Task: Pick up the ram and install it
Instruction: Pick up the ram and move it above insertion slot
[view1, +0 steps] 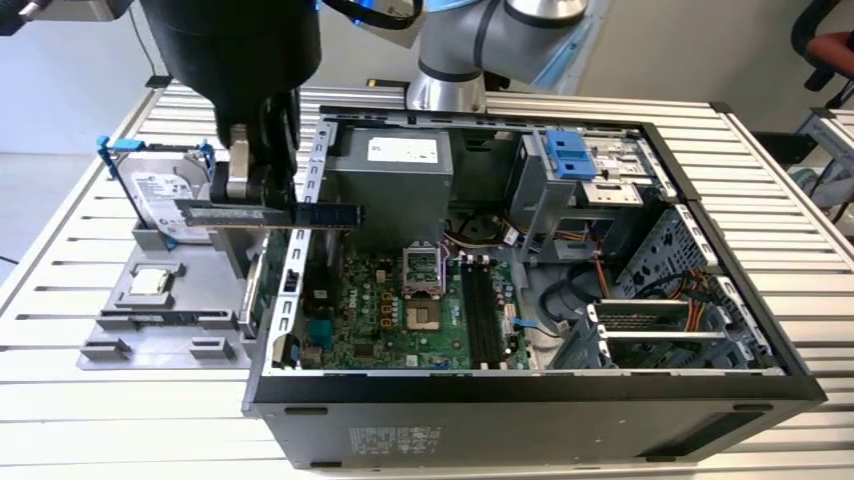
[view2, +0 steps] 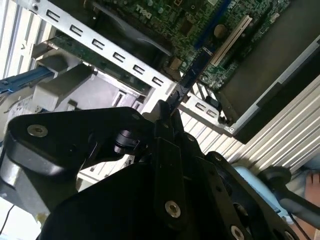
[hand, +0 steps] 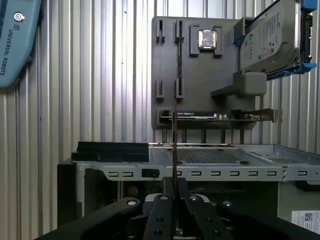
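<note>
Black robot hand (view1: 256, 200) sits upper left in the exterior view, fingers clamped on the ram (view1: 327, 214), a long thin dark blue-green circuit-board stick held level (flat side facing the camera). The stick hangs raised over the left wall of the open black metal computer case (view1: 534, 400), with its free end over the green motherboard (view1: 387, 320). In the first wrist view the ram (hand: 174, 145) shows edge-on, sticking straight out from between the fingertips. The grey plastic parts tray (view1: 174, 300) lies on the slatted metal desk (view1: 80, 400), left of the case. A silver hard drive in a blue frame (view1: 160, 195) stands at the tray's back.
</note>
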